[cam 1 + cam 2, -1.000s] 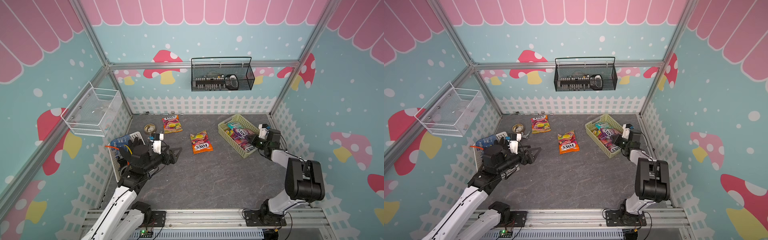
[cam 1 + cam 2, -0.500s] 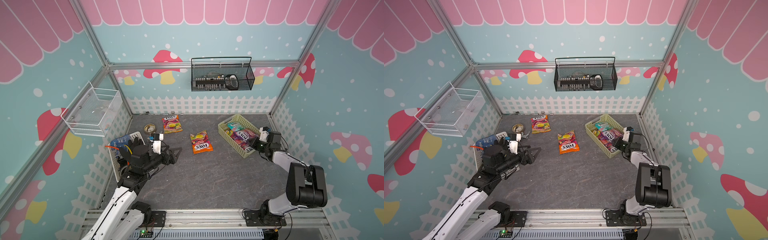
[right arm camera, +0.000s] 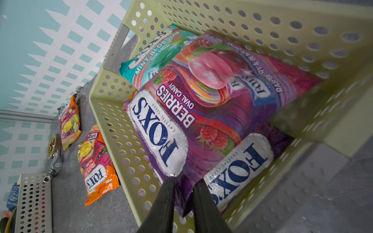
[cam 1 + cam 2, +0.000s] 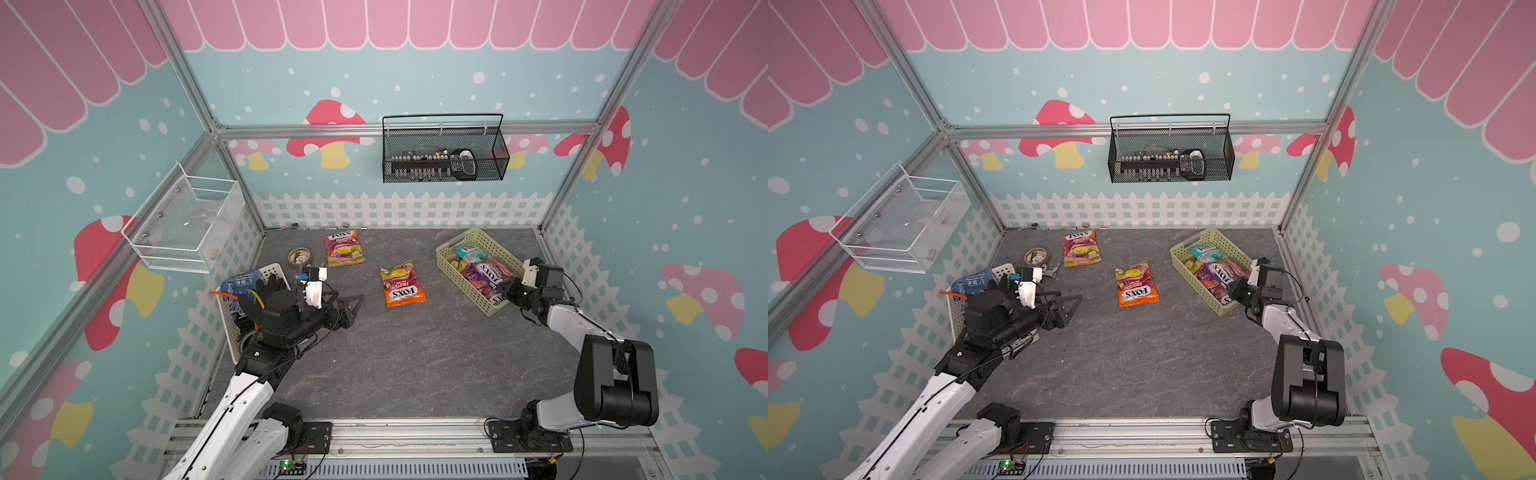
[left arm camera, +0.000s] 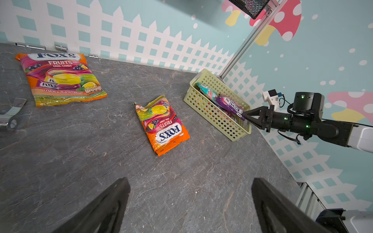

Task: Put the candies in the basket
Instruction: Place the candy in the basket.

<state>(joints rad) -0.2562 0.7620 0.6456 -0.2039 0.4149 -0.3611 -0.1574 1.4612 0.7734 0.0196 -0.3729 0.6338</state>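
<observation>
One purple bag (image 3: 201,113), newly released

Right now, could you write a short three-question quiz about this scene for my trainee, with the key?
1. How many candy bags lie on the table outside the basket?
2. True or false: the left gripper stands wide open and empty.
3. The right gripper has its tips at: A) the purple Berries bag, B) the tape roll, C) the black wire basket.
Key: 1 two; 2 true; 3 A.
</observation>
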